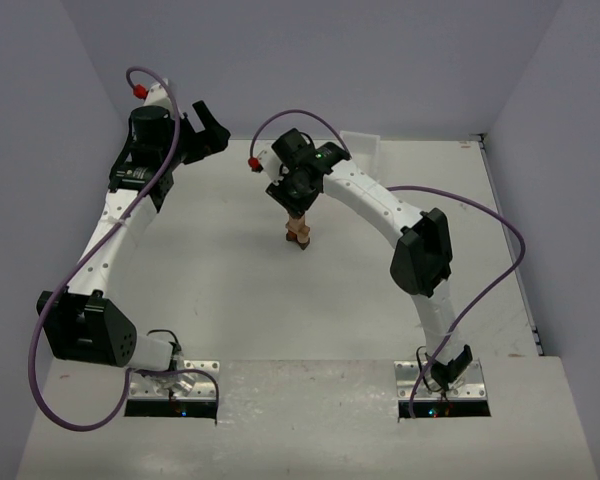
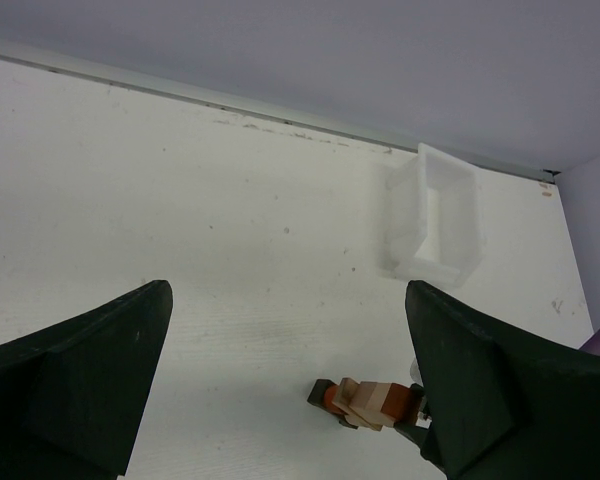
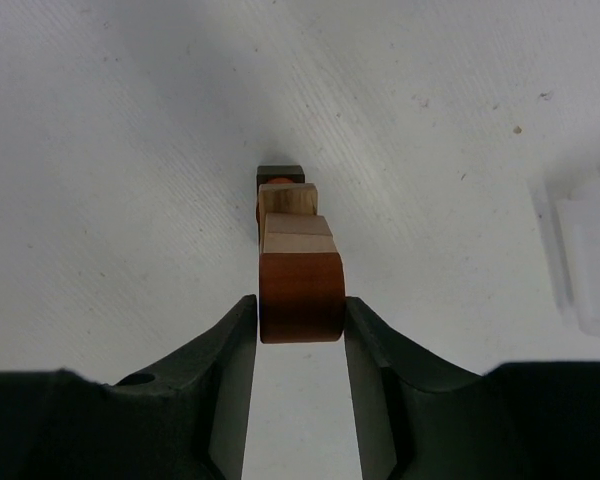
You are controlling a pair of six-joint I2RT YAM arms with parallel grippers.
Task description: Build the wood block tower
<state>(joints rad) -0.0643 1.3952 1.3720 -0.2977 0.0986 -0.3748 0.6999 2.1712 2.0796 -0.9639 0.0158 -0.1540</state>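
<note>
The wood block tower (image 1: 299,232) stands mid-table, a short stack of tan, orange and dark blocks. In the right wrist view a rounded reddish-brown block (image 3: 301,296) tops it, above tan blocks (image 3: 298,235) and a dark base block (image 3: 281,175). My right gripper (image 3: 300,310) is straight above the tower (image 1: 298,208), its jaws closed against both sides of the reddish-brown block. My left gripper (image 1: 205,125) is open and empty at the back left, well away from the tower. The left wrist view shows the tower (image 2: 375,402) low down, beside its right finger (image 2: 470,380).
A white rectangular plastic tray (image 1: 360,147) stands at the back wall behind the tower; it also shows in the left wrist view (image 2: 435,215) and at the right edge of the right wrist view (image 3: 592,255). Walls close the table at the back and sides.
</note>
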